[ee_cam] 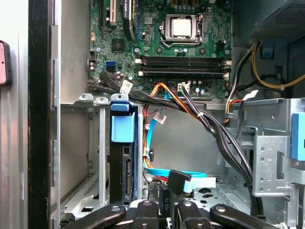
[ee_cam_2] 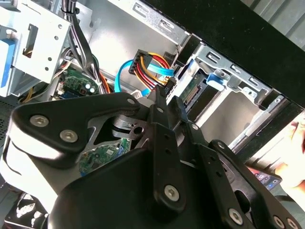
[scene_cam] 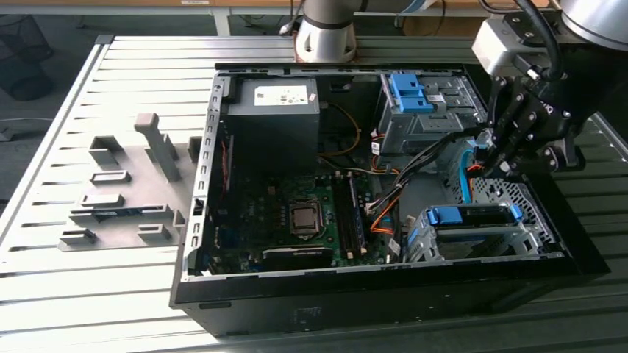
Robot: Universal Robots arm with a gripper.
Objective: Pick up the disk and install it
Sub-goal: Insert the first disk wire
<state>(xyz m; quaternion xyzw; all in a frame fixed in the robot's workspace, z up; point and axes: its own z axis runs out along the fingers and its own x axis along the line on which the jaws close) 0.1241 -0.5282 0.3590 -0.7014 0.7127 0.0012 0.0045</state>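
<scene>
- One arm on the rig. In the exterior view I saw the gripper down inside the open black case, at the exterior view's right, just above the grey drive bay.
- The disk sat in that bay, its blue carrier front facing up. I judged the pick-up done and the install step far along.
- I could not tell there whether the claw was wide, narrow or holding anything.
- A white sticker showed on the power supply; its print was too small to read.
- In the second wrist view the gripper pointed at the red-and-yellow wire plug, near the disk in its bay. Claw state: again I could not tell.
- In the first wrist view the disk stood slotted in the bay and the gripper was close beside a light-blue flat cable.
- My judgement: any further move called for care round the cable bundle crowding the bay.
- White tags on the wires and the motherboard markings were not legible.
</scene>
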